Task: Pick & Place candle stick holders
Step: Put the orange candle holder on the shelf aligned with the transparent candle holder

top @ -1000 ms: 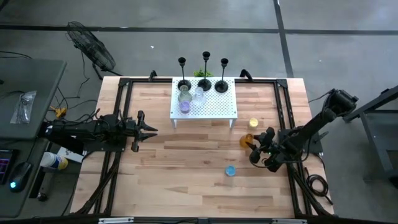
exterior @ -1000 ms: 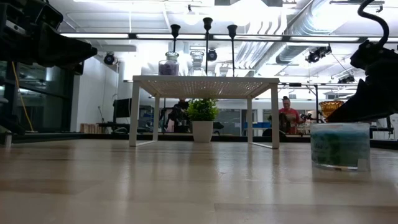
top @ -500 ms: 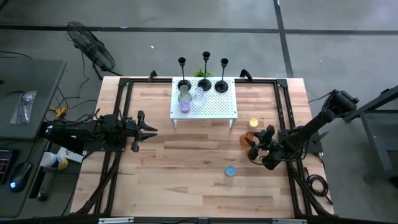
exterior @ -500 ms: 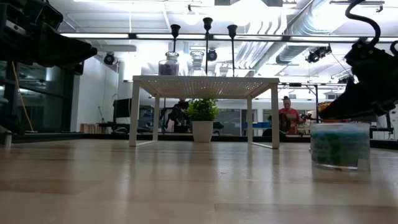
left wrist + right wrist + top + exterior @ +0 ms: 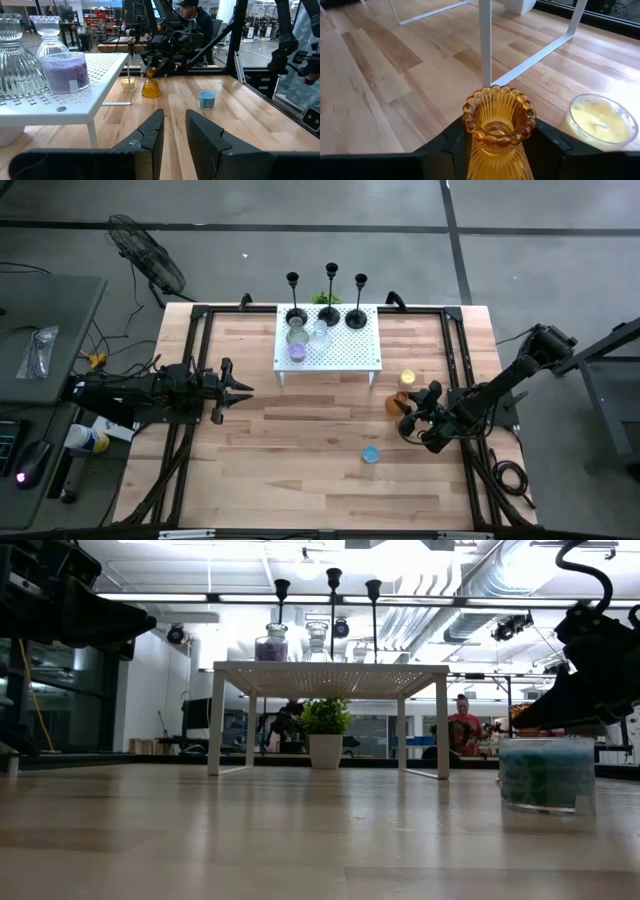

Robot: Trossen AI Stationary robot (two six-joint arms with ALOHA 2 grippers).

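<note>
Right fingers (image 5: 547,145): dark pads either side of the orange holder's neck, closed in on it, appear to touch both sides.
Right gripper (image 5: 411,417): low over the right part of the table, pointing toward the white rack.
Orange holder (image 5: 499,131): ribbed amber glass, beaded rim, upright between the right fingers; also at (image 5: 397,405) and (image 5: 150,86).
Yellow cup (image 5: 597,123): just beside the right fingers, standing on the wood, wax inside; also at (image 5: 407,380).
Blue cup (image 5: 371,454): near the right gripper, toward the table's front edge, apart from it; close to the lens in the low view (image 5: 547,774).
Rack leg (image 5: 485,40): white, straight ahead of the right fingers, past the orange holder.
White rack (image 5: 330,338): perforated top, farther ahead of the right gripper, at the table's back middle.
Black candlesticks (image 5: 330,292): three, in a row along the rack's back edge, upright.
Purple cup (image 5: 64,72): on the rack top, next to clear glass holders (image 5: 48,37).
Left gripper (image 5: 232,386): waiting over the table's left side, well apart from all holders.
Left fingers (image 5: 205,135): narrow gap between them, nothing in it.
Table (image 5: 300,470): light wood planks, black frame.
</note>
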